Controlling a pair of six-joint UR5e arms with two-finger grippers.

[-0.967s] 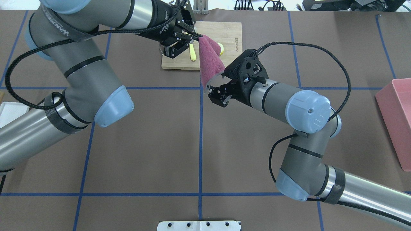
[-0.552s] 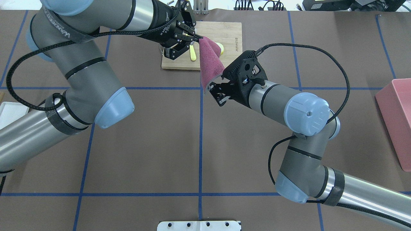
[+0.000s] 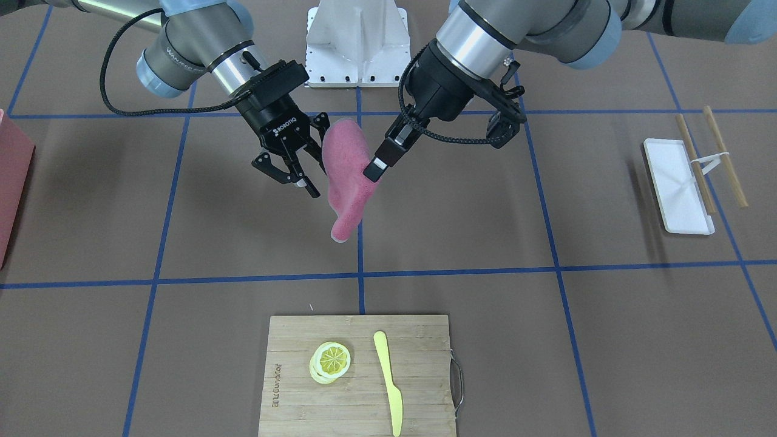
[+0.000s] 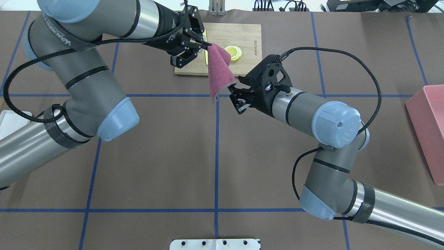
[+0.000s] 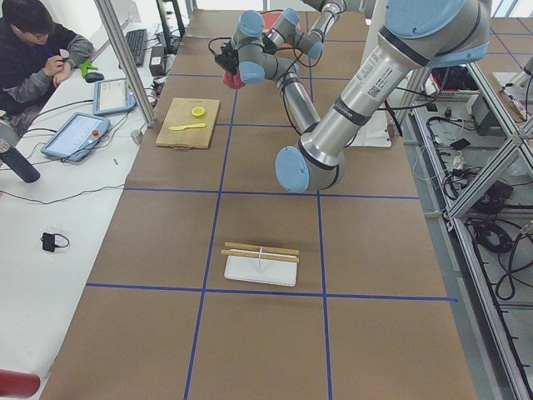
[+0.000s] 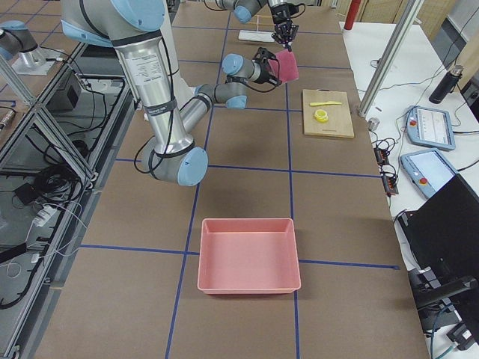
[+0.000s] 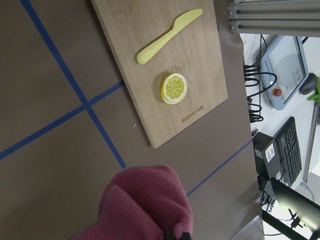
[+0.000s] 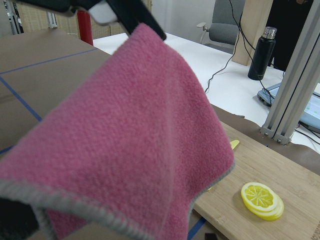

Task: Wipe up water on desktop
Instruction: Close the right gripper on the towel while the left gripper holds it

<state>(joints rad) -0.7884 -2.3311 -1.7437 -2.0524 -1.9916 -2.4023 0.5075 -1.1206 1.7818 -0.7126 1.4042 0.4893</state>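
Observation:
A pink cloth [image 4: 218, 69] hangs in the air over the brown desktop [image 4: 156, 156], just in front of the cutting board. My left gripper [image 4: 208, 45] is shut on the cloth's top corner; the front view shows its fingertips [image 3: 373, 167] pinching the cloth [image 3: 346, 176]. My right gripper [image 4: 236, 98] stands part open just beside the cloth. In the right wrist view the cloth [image 8: 125, 135] fills most of the picture. I can make out no water on the desktop.
A bamboo cutting board [image 4: 242, 31] carries a lemon slice [image 4: 233, 52] and a yellow knife [image 3: 388, 382]. A pink bin [image 4: 428, 128] stands at the right edge. A white tray [image 3: 677, 185] with sticks lies on the robot's left. A person [image 5: 33, 58] sits beyond the table.
My left gripper has carried the cloth a little leftward, uncovering the lemon slice. My right gripper has closed partway.

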